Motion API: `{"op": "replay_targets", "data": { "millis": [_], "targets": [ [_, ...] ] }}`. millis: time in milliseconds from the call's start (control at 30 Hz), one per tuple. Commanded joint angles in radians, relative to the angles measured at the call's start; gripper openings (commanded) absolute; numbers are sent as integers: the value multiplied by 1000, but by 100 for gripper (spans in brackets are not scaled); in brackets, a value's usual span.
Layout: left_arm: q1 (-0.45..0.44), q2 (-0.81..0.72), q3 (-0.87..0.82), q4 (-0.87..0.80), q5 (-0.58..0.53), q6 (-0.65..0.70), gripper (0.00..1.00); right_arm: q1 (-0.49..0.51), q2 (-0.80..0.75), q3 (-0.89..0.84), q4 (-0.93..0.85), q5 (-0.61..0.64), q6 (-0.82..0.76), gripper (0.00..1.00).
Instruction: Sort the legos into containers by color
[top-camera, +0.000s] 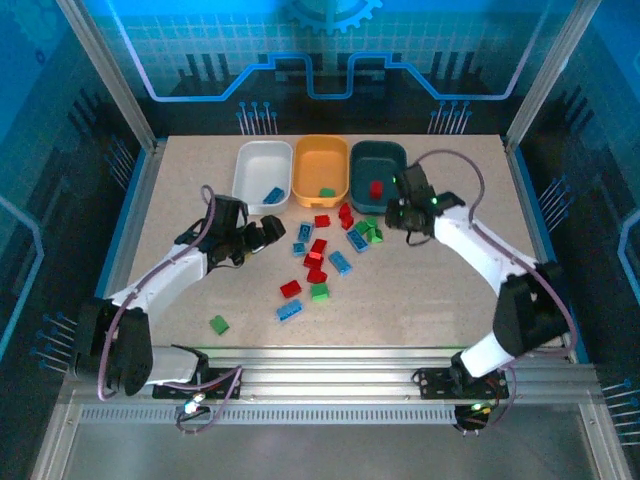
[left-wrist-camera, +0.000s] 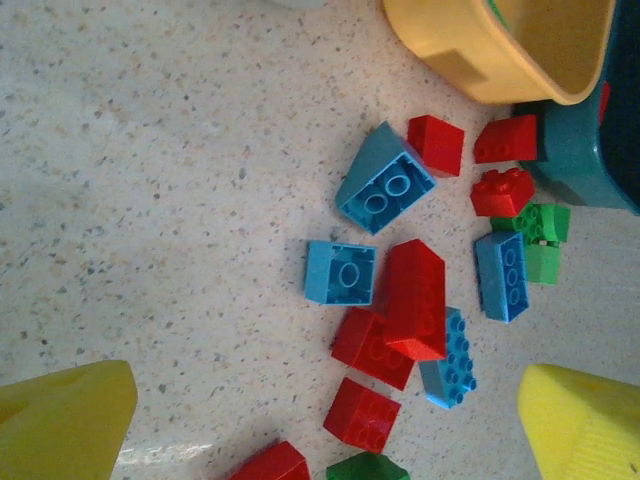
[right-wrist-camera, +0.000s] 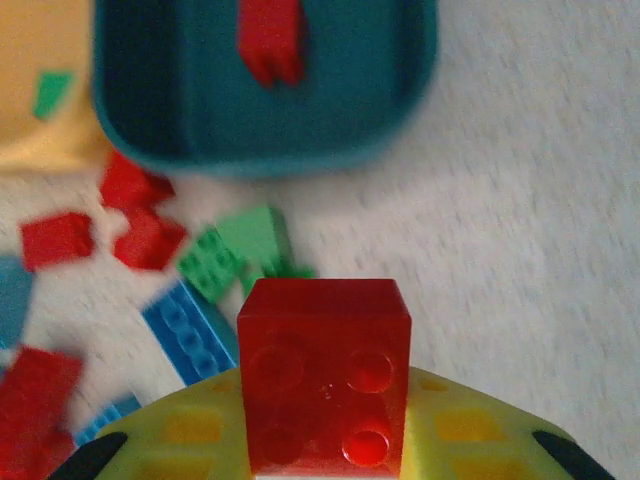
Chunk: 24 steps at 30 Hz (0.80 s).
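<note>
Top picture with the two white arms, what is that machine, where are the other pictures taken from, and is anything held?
Two robot arms are bolted at the table edge. The top picture looks down from above; the other two come from a camera on each wrist. Red, green and blue bricks lie loose. The white tray holds a blue one, the orange tray a green, the teal tray a red. The left gripper is open by the pile. The right gripper is shut on a red brick near the teal tray.

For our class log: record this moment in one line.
left gripper open | right gripper shut on red lego | teal tray: one red brick inside
</note>
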<state>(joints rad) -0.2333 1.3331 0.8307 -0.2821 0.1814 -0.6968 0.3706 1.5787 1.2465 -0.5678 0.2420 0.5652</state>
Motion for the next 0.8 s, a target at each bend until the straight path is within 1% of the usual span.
{"op": "replay_targets", "data": {
  "millis": [0,100,233,400,433,533,600,633,767],
  "targets": [
    [-6,46,69,-49,21,56,99,-44,179,153,18,-88,-121,19],
    [-2,85,107,-90,24,90,98,-53,340,325,0,-75,-161,18],
    [13,108,119,-111,14,112,98,-67,539,556,-77,-63,-184,19],
    [22,129,123,-132,19,138,97,-77,686,727,-159,-64,-200,22],
    [22,135,125,-139,22,140,97,-80,696,738,-165,-62,-200,23],
    [22,134,114,-145,17,130,96,-89,687,739,-161,-74,-200,34],
    [22,124,103,-142,15,119,96,-89,667,739,-162,-80,-204,47],
    [22,119,100,-141,18,115,96,-90,653,738,-161,-89,-205,52],
    [18,110,102,-152,35,105,96,-89,577,701,-155,-81,-203,60]
  ]
}}
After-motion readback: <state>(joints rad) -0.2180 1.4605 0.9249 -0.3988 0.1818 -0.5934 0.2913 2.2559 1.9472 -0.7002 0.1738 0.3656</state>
